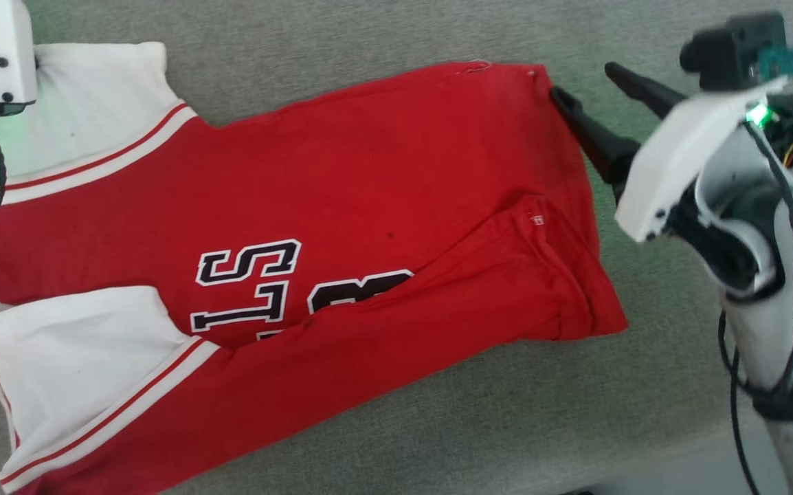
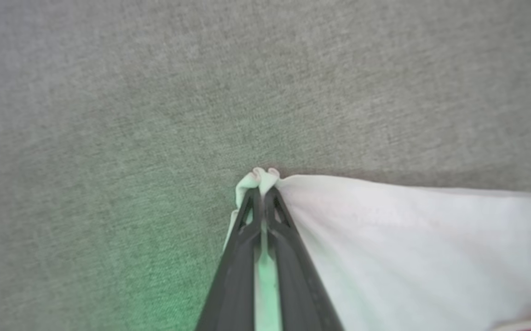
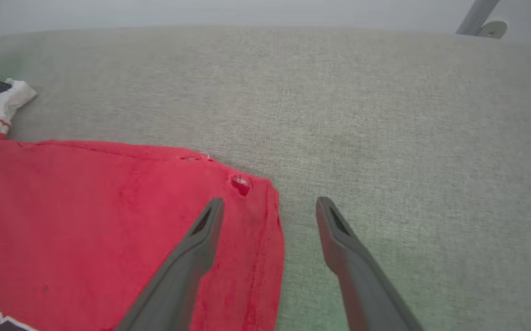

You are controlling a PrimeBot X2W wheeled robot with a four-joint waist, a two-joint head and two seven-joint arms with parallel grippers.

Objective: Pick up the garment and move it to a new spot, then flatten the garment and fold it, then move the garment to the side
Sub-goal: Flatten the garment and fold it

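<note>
garment [image 1: 369, 206]: red T-shirt with white short sleeves and red-white striped trim, spread on the surface, front up, lower side folded over onto the chest.
surface [image 1: 369, 41]: grey-green woven cloth, bare all round the garment.
lettering [image 1: 249, 285]: black block letters outlined in white, on the garment's front, seen sideways from the head camera. First readable as "S", second like an "L" or "T". Third half under the garment's folded-over side, not readable. Whole word not made out.
tag [image 1: 537, 220]: small white label with red marks at the corner of the garment's fold. Print too small to read.
left gripper [image 2: 262, 191]: at the far tip of the garment's upper white sleeve [image 2: 408, 239]. Jaws pressed together, pinching a small bunch of the white sleeve edge, cloth poking out past the tips. Green glow on the surface beside it.
right gripper [image 3: 270, 202]: at the garment's hem corner, opposite end from the sleeves. Jaws spread wide, one finger over the red hem, the other over bare surface just beside the garment. Nothing between them gripped. Contact with the cloth: cannot tell.
hem corner [image 3: 251, 193]: small hole or dark mark in the red cloth just ahead of the right gripper's inner finger.
</note>
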